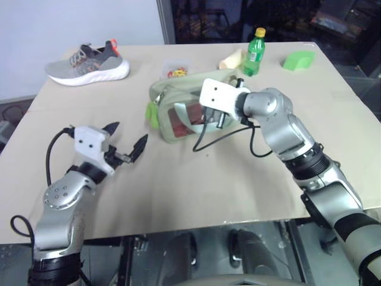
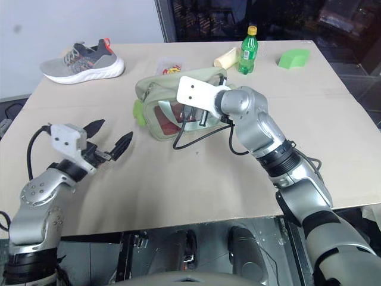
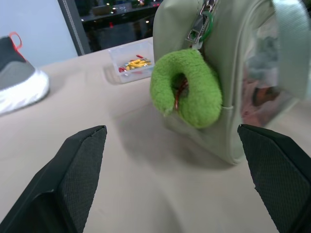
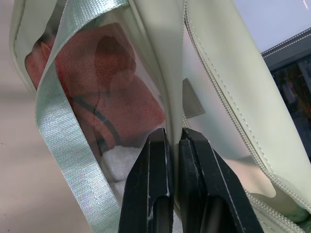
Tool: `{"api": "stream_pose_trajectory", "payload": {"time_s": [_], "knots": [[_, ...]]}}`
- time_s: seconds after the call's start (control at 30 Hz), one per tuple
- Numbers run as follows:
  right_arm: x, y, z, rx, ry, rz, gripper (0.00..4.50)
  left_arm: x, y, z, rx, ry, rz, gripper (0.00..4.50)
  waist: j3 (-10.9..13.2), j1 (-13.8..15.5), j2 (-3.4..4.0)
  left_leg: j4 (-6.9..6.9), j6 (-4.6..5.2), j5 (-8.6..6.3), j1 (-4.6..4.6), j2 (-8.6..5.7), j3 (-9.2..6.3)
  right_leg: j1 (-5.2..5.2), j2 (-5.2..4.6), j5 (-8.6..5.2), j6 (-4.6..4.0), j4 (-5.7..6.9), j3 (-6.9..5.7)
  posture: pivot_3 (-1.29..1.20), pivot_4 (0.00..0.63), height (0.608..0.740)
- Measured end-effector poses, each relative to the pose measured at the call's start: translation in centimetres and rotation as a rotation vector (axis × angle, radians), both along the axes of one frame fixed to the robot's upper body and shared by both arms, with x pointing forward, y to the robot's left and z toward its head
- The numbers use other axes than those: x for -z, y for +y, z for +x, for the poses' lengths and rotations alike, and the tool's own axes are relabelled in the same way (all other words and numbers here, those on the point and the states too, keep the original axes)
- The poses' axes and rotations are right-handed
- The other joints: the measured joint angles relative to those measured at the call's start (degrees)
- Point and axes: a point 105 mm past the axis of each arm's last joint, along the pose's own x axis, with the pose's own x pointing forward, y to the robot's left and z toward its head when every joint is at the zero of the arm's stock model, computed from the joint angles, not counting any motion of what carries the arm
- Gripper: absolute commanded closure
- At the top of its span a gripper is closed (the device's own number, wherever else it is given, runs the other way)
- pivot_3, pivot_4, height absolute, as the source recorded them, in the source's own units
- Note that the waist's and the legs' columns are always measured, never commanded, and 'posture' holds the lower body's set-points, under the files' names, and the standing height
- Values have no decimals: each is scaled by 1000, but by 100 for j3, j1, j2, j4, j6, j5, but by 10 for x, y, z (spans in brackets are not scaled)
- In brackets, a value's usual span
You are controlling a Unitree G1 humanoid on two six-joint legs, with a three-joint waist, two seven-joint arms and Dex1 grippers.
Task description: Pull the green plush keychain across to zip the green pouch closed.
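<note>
Inside green pouch — red cloth, white item

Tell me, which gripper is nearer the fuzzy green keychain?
Left. The right gripper is shut on the green pouch away from the keychain; the open left gripper sits short of it.

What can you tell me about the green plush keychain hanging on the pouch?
The green plush keychain is a bright lime, fuzzy, ring-shaped plush with a hollow centre. It hangs from a green loop on the zipper pull at the end of the green pouch, resting against the pouch's end wall just above the table. The left gripper faces it with jaws open, not touching it.
</note>
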Motion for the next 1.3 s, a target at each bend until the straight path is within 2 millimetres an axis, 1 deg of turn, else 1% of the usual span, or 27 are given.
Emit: {"api": "stream_pose_trajectory", "payload": {"time_s": [0.17,0.23,0.27,0.3,0.33,0.37,0.5,0.53,0.57,0.6,0.63,0.7,0.77,0.8,0.87,0.9,0.97,1.03,1.1,1.17,1.2,1.23,1.27,1.3], "knots": [[0,3,-1,-2,3,12,4425,5,-6,13,-9,-1,79,0,0,1,0,0,0,0,0,0,2,0,0,0,1,0,0,0,150,740],[0,4,-1,-6,4,18,4425,2,-10,21,-9,-21,114,0,0,3,0,0,0,0,0,0,2,0,0,0,1,0,-1,0,150,740],[0,4,-1,-6,4,19,4425,2,-10,22,-9,-23,117,0,0,2,0,-1,0,0,0,1,1,0,-1,0,1,0,0,0,150,740],[0,6,-1,-8,5,22,4500,1,-12,26,-15,-36,146,585,0,7,0,-1,0,0,0,0,1,0,-2,2,3,0,0,0,150,740],[-1,6,-1,-8,5,25,4500,1,-12,29,-22,-41,169,911,0,9,0,-1,0,0,0,-2,2,0,-1,3,4,0,-1,0,150,740],[-1,7,-2,-11,7,27,4500,4,-13,34,-31,-43,201,1450,0,0,0,-1,0,0,0,-2,4,0,0,6,9,0,0,0,150,740],[0,9,-2,-17,10,33,4500,7,-21,42,-23,-63,245,2737,1,4,-1,-1,0,0,-3,-1,7,0,0,8,12,0,-3,0,150,740],[0,9,-3,-19,12,35,4500,6,-24,43,-14,-73,261,3292,1,4,-1,-1,0,0,-2,-1,7,0,-1,8,12,0,-2,0,150,740],[0,10,-3,-22,13,36,4500,6,-26,43,-8,-85,275,3678,1,-2,-1,-1,0,0,-2,0,6,0,-1,8,12,0,-1,0,150,740],[-1,10,-3,-22,14,37,4500,5,-26,43,-11,-97,288,4194,1,-3,-1,-1,0,0,-2,0,5,-1,-2,8,12,0,-1,0,150,740],[0,10,-3,-23,16,38,4500,4,-24,43,-20,-112,308,4414,1,-3,-1,-1,0,0,-1,0,4,-1,-2,9,13,0,0,0,150,740],[0,10,-3,-26,17,38,4500,1,-20,43,-39,-144,364,4414,1,-1,-1,-2,0,0,-1,1,4,-1,-1,9,13,0,-3,0,150,740],[0,10,-3,-27,17,38,4500,-7,-13,42,-60,-193,450,4414,1,-3,-1,-2,0,0,-1,2,4,-2,-1,6,8,0,-2,0,150,740],[1,11,-1,-25,20,39,4500,-21,-6,38,-72,-258,550,4414,1,-4,-1,-3,0,-1,-1,4,2,-3,-3,3,3,-1,-2,0,150,740],[0,12,-1,-25,20,41,4500,-34,1,35,-85,-309,619,4414,2,-6,-2,-6,0,-1,-2,5,1,-7,-6,2,1,0,0,0,150,740],[0,13,0,-26,19,43,4500,-45,5,32,-75,-346,702,4414,4,-7,-6,-6,-1,-1,-4,6,0,-10,-5,1,-1,-1,-1,0,150,740],[0,15,2,-26,15,45,4500,-69,7,27,-50,-422,839,4414,6,0,-7,-9,-7,-4,-7,5,3,-17,-9,1,-2,0,0,0,150,740],[-2,19,5,-33,11,45,4500,-97,2,22,2,-519,981,4414,6,3,-6,-15,-19,-11,-5,1,8,-17,-13,0,-2,-3,4,0,150,740],[-1,23,6,-43,8,49,4500,-103,-4,22,40,-556,1025,4414,6,3,-6,-20,-15,-9,-6,1,10,-19,-12,1,-1,-4,5,0,150,740],[-1,25,8,-42,6,51,4500,-104,-17,29,107,-579,1083,4414,7,12,-6,-21,-3,0,-11,0,33,-20,-7,2,2,-4,0,0,150,740],[-2,26,8,-45,3,51,4500,-105,-20,30,122,-586,1092,4414,7,12,-6,-21,-2,1,-12,-1,36,-21,-7,3,3,-4,0,0,150,740],[-3,28,9,-48,1,52,4500,-106,-28,35,179,-571,1107,4170,6,14,-7,-22,-2,1,-11,-4,40,-20,-7,7,11,-4,1,0,150,740],[-3,28,9,-50,2,53,4500,-106,-30,36,192,-566,1107,3850,6,6,-7,-22,-2,1,-11,-3,43,-21,-7,9,15,-5,3,0,150,740],[-2,28,9,-49,2,53,4500,-107,-34,40,215,-559,1100,3701,6,2,-6,-22,-2,2,-10,-6,47,-21,-6,12,21,-4,7,0,150,740]]}}
